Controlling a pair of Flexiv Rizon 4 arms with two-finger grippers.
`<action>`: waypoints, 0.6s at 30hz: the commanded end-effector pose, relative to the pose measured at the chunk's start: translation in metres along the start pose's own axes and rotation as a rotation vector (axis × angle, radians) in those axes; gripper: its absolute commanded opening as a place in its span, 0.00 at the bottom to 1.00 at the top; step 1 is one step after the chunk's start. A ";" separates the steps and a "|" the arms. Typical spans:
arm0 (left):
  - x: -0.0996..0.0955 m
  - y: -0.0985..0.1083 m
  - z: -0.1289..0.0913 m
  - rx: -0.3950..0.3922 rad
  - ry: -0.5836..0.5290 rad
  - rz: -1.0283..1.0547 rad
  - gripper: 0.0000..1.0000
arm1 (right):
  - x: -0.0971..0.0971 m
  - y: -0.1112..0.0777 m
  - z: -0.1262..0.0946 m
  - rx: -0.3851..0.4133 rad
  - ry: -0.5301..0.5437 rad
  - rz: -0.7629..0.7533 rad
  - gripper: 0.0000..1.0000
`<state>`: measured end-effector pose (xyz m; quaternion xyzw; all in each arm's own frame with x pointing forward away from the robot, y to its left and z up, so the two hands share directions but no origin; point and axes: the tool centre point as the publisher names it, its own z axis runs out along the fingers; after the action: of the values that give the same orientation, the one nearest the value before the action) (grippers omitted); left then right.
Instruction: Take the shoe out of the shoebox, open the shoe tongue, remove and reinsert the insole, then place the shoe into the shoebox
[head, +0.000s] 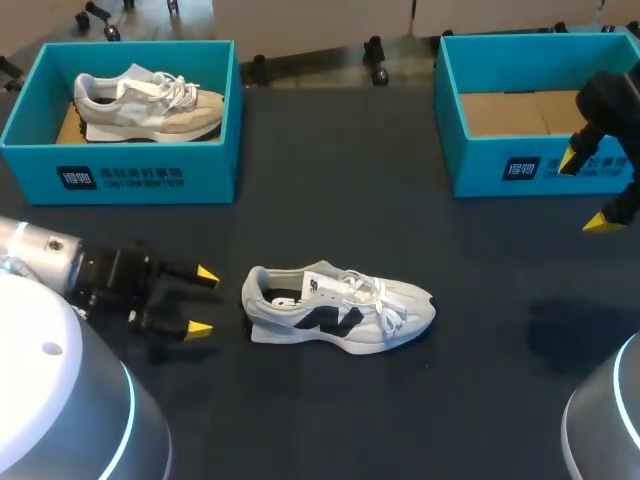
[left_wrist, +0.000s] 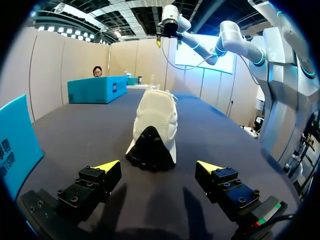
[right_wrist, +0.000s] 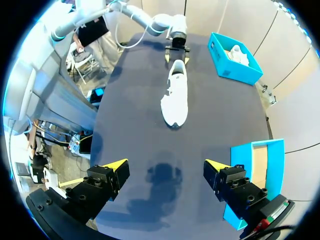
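Note:
A white shoe with a dark side mark lies on the dark table, heel toward my left arm. My left gripper is open just behind the heel, low over the table; in the left wrist view the heel sits straight ahead of the gripper, not touching its fingers. My right gripper hangs open high at the right, by the empty blue shoebox. From the right wrist view the shoe lies far ahead of that gripper, and the empty box is beside it.
A second blue shoebox at the back left holds a beige shoe; it also shows in the right wrist view. Bare table lies between the shoe and the empty box.

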<state>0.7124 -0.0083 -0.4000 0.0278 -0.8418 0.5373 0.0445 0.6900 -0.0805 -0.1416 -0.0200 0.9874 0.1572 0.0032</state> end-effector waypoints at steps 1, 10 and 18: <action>-0.001 0.000 0.013 -0.009 0.002 -0.003 1.00 | -0.001 0.000 0.001 0.002 0.002 0.000 1.00; -0.002 -0.005 0.031 -0.011 0.013 -0.013 1.00 | -0.001 0.000 0.001 0.002 0.002 0.000 1.00; -0.006 -0.012 0.042 -0.018 0.028 0.000 1.00 | -0.001 0.000 0.001 0.002 0.002 0.000 1.00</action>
<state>0.7140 -0.0457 -0.4055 0.0209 -0.8443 0.5327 0.0544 0.6900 -0.0805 -0.1416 -0.0199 0.9874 0.1572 0.0032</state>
